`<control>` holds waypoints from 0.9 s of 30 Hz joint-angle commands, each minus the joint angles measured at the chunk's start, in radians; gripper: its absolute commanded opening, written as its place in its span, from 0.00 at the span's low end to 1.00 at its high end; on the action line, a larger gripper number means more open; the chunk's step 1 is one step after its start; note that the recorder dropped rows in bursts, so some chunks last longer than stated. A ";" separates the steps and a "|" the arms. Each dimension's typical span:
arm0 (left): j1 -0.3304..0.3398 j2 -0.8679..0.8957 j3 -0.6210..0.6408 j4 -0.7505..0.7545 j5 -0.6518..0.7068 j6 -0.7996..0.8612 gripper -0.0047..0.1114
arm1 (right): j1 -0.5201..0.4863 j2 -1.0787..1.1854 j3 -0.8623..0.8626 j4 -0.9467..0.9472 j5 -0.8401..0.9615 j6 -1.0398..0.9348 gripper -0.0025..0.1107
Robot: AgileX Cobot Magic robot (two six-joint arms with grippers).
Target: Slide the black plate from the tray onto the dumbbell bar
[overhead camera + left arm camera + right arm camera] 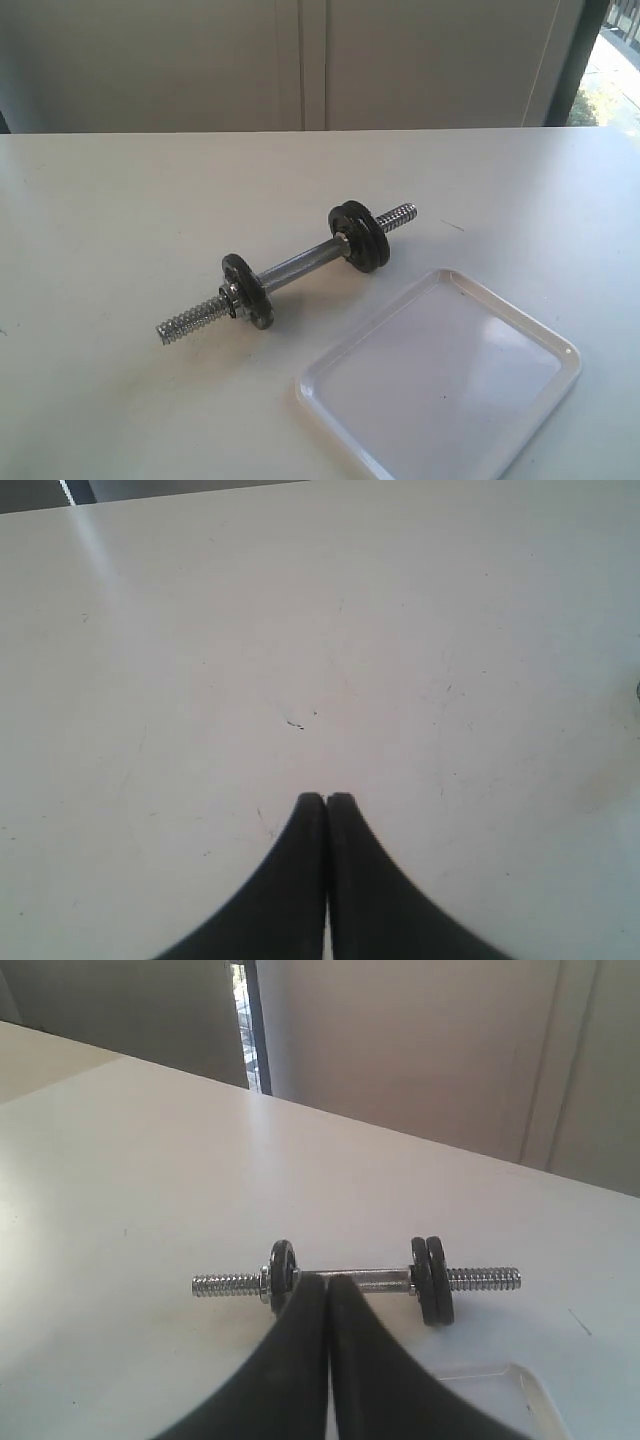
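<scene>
**Both grippers clenched, tray bare**

Left gripper pinched tight over bare table, gripping nothing. Right gripper likewise clamped empty, facing the dumbbell bar lying mid-table. Two black plates sit together near its far end, one at the other. White tray near the front right edge.

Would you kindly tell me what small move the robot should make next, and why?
Probably no pick at all. The tray shows no plate left to fetch, and the dumbbell bar already carries two black discs at its far end and one black disc nearer. The left gripper and right gripper are shut, holding nothing.
</scene>
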 commanded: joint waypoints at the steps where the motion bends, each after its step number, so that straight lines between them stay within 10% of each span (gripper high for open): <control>1: 0.005 -0.005 0.003 -0.006 -0.004 -0.010 0.04 | 0.002 -0.034 0.003 -0.003 -0.007 -0.004 0.02; 27: 0.005 -0.005 0.003 -0.006 -0.004 -0.006 0.04 | -0.012 -0.168 0.003 -0.005 -0.007 -0.004 0.02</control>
